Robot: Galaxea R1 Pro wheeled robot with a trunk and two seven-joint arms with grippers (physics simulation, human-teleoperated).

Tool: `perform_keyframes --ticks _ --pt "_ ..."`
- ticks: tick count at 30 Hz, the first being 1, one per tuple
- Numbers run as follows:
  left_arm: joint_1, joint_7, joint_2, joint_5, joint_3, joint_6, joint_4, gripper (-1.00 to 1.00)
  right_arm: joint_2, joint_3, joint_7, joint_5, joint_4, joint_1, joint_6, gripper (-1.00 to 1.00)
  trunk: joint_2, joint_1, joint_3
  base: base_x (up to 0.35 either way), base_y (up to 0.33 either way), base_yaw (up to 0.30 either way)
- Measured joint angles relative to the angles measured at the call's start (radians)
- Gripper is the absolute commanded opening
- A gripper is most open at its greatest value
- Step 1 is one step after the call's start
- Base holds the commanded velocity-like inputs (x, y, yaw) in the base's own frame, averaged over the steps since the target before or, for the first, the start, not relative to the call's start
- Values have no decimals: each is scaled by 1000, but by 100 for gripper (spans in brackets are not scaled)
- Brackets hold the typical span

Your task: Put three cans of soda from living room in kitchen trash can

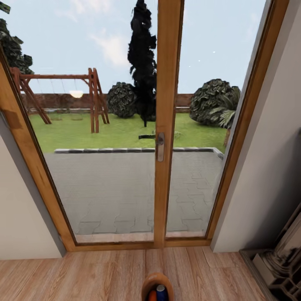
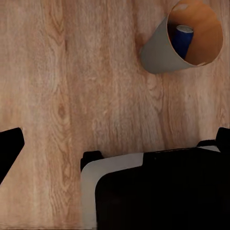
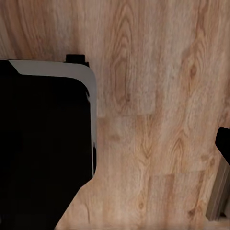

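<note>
Cans already binned — robot faces the glass doors [image 1: 167,125].
Trash can [image 1: 147,284] at bottom centre holds blue can [image 2: 182,39] and orange can [image 1: 152,296] — hand states unreadable.

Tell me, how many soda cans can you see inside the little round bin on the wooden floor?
2: a dark blue can and an orange can beside it, both in the round copper-rimmed bin. More may be hidden below the picture's edge.

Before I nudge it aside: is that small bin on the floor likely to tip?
Probably easily. The bin tapers to a narrow base, and looks thin-walled and light. The blue can inside may shift; the wood floor looks smooth, so it could slide.
</note>
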Motion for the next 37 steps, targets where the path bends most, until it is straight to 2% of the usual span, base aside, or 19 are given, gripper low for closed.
perform_keyframes --ticks 4,6,9,14,19,28,37 --pt "13 88 0 -3 -7 0 0 100 -1 0 -1 1 0 21 -12 100 0 0 0 0 0 0" --pt "23 188 -7 -4 -11 1 1 100 -2 0 -1 1 0 40 -17 100 0 0 0 0 0 0" --pt "28 265 -16 -4 -12 1 1 100 -2 1 0 1 0 51 -22 100 0 0 0 0 0 0" --pt "30 331 -26 -4 -13 1 1 100 -1 1 0 2 0 57 -49 100 0 0 0 0 0 0" --pt "31 346 -35 -3 -14 0 0 100 3 1 1 0 0 58 -80 100 0 0 0 0 0 0" --pt "31 349 -82 -3 -14 1 0 100 4 1 2 -1 -1 60 -90 100 0 0 0 0 0 0" --pt "31 349 -88 -3 -14 1 0 100 6 1 2 -1 -1 60 -90 100 0 0 0 0 0 0"
